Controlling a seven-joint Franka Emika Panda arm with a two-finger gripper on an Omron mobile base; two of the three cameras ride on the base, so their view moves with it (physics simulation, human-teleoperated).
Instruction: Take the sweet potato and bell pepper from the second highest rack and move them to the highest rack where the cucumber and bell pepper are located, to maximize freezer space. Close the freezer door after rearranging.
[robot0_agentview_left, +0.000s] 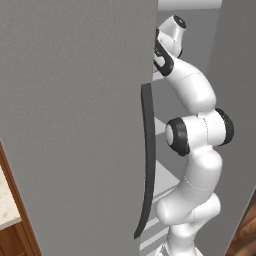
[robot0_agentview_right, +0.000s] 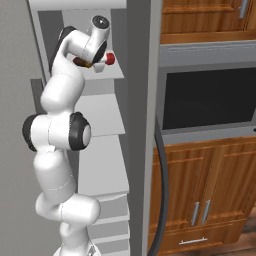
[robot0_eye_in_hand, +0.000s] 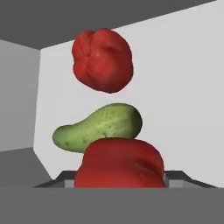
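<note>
A red bell pepper (robot0_eye_in_hand: 120, 162) was seen close before the hand camera, apparently held between the jaws, which were set partly open around it; the grip itself was hidden. It was judged light, firm-walled, smooth and somewhat slippery, best taken across its broad middle. Beyond it, on the pale highest rack (robot0_agentview_right: 114, 74) of the freezer (robot0_agentview_right: 137, 125), lay the cucumber (robot0_eye_in_hand: 98, 127) and a second bell pepper (robot0_eye_in_hand: 103, 59). The freezer door (robot0_agentview_left: 75, 125) stood wide open at the right, leaving the racks exposed.
</note>
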